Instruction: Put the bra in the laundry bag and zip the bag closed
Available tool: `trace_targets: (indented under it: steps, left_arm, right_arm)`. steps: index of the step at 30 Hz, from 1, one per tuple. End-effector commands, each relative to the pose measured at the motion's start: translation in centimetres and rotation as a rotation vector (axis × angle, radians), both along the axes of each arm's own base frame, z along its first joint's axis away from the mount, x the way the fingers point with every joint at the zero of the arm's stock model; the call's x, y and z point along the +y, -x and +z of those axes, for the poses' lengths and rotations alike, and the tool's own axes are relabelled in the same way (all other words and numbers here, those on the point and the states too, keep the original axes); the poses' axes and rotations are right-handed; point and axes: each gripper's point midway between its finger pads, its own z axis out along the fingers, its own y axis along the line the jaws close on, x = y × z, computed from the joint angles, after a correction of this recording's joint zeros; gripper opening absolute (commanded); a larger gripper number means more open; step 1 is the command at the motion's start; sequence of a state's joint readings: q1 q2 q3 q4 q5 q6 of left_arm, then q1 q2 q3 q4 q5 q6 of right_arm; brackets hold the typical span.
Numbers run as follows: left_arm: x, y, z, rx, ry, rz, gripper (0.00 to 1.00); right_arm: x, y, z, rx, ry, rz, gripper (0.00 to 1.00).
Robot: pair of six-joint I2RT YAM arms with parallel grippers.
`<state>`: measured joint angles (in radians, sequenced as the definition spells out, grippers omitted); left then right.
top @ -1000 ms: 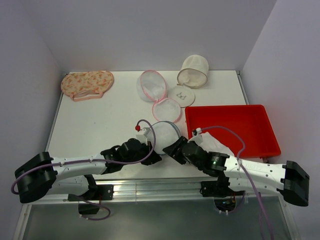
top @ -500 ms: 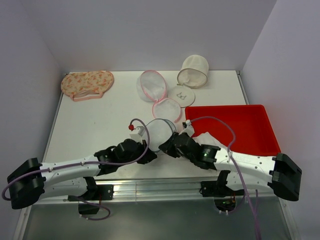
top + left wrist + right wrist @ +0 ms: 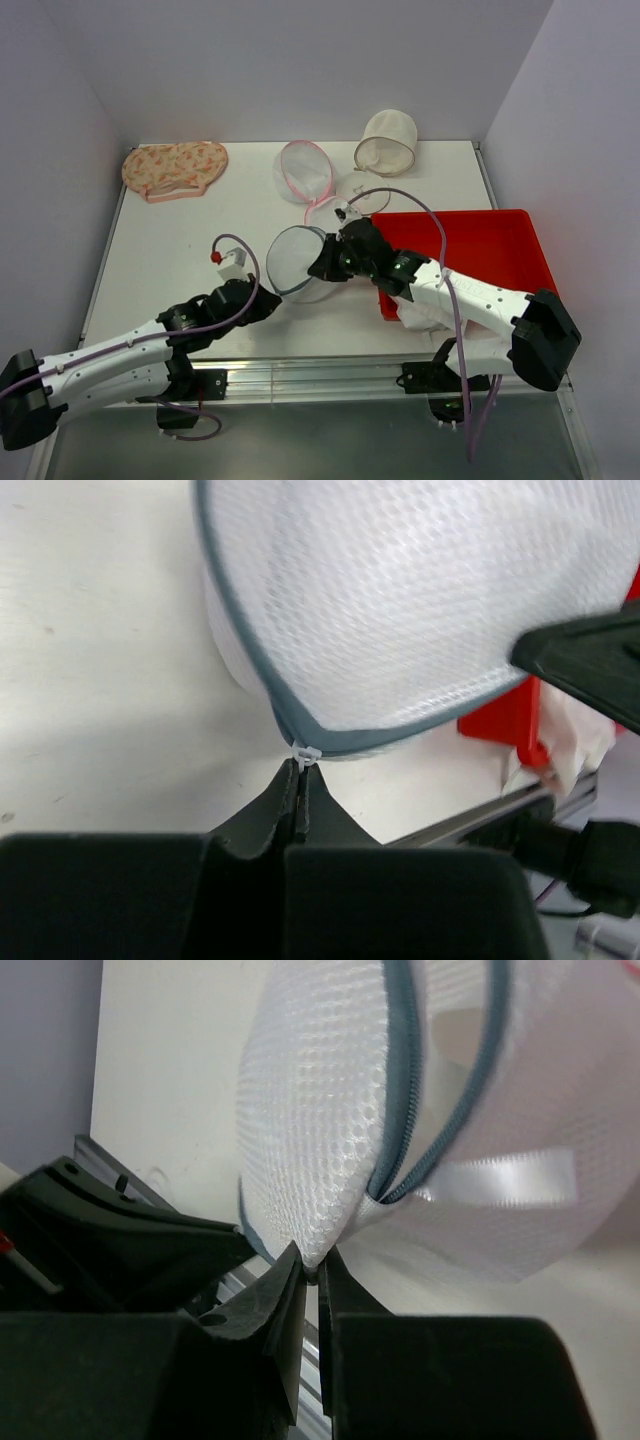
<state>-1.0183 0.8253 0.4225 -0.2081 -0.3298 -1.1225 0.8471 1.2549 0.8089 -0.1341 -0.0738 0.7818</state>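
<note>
The laundry bag (image 3: 296, 260), white mesh with a blue-grey zipper rim, is held tilted up on the table between both grippers. My left gripper (image 3: 272, 298) is shut on the small white zipper pull (image 3: 303, 754) at the bag's near rim (image 3: 300, 730). My right gripper (image 3: 319, 268) is shut on a pinch of the bag's mesh (image 3: 320, 1160) next to the zipper, which gapes partly open (image 3: 440, 1150). The bra (image 3: 418, 318), crumpled white fabric, lies at the red tray's near left corner under my right arm; it also shows in the left wrist view (image 3: 580, 730).
A red tray (image 3: 500, 262) sits on the right. A pink-rimmed mesh bag (image 3: 304, 170), a cream mesh bag (image 3: 388, 140) and a peach floral bag (image 3: 175, 165) lie along the back. The table's metal front rail (image 3: 320, 372) runs below.
Both grippers have carried the laundry bag away from the front edge toward the table's middle and tipped it up. My right arm has shifted slightly left and lies across the tray's near left corner.
</note>
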Motion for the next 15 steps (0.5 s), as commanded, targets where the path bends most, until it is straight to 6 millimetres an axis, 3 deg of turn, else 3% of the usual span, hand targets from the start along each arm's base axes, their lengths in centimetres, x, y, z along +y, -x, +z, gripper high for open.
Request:
trace_targets:
  steps: [1,4,8,15]
  left_arm:
    - [5.0,0.2,-2.4,0.062,-0.111,0.163,0.0]
    - [6.4,0.2,-2.0,0.057,-0.114,0.215,0.0]
    - [6.6,0.0,-0.9,0.025,-0.092,0.216,0.0]
    - [2.3,-0.2,-0.1,-0.021,-0.021,0.071,0.0]
  right_arm:
    - [-1.0,-3.3,3.3,-0.146,0.015,0.04,0.11]
    - [-1.2,-3.8,3.1,-0.15,0.043,0.077,0.13]
    - [-0.9,-5.5,2.2,-0.14,0.106,0.074,0.2]
    - [0.0,-7.1,1.9,-0.115,0.151,0.072,0.41]
